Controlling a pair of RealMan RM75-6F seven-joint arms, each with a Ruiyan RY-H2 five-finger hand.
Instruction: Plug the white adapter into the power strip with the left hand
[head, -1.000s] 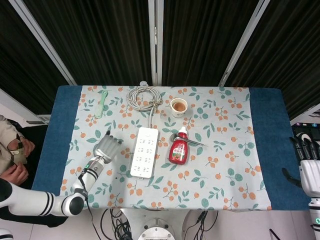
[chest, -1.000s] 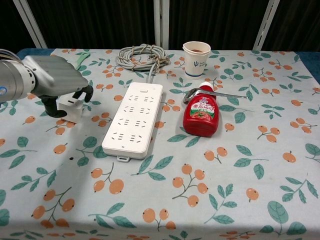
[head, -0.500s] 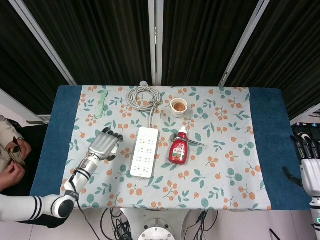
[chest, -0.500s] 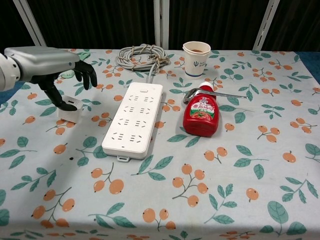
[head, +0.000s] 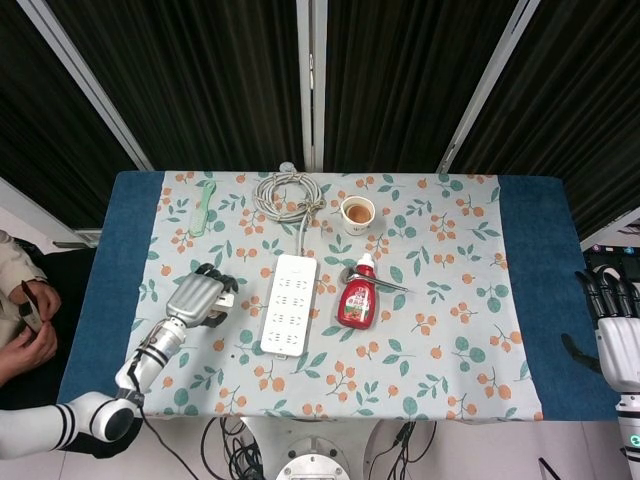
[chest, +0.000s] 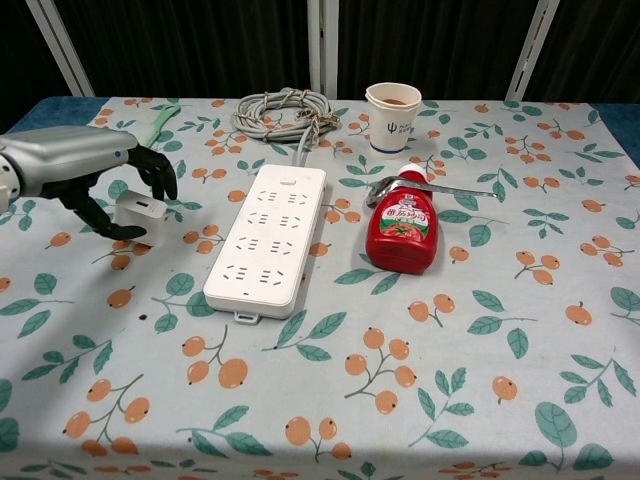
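White adapter (chest: 137, 213) sits between the left hand's (chest: 95, 170) thumb and curled fingers (chest: 158, 172), left of the power strip (chest: 268, 236), whose long axis runs front to back.

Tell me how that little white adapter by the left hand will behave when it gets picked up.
The white adapter looks like a small, rigid block, so it should stay stiff and probably feel light. Its smooth, glossy sides may be slippery between the left hand's fingers. Being boxy, it likely won't roll, though it could twist in a loose pinch.
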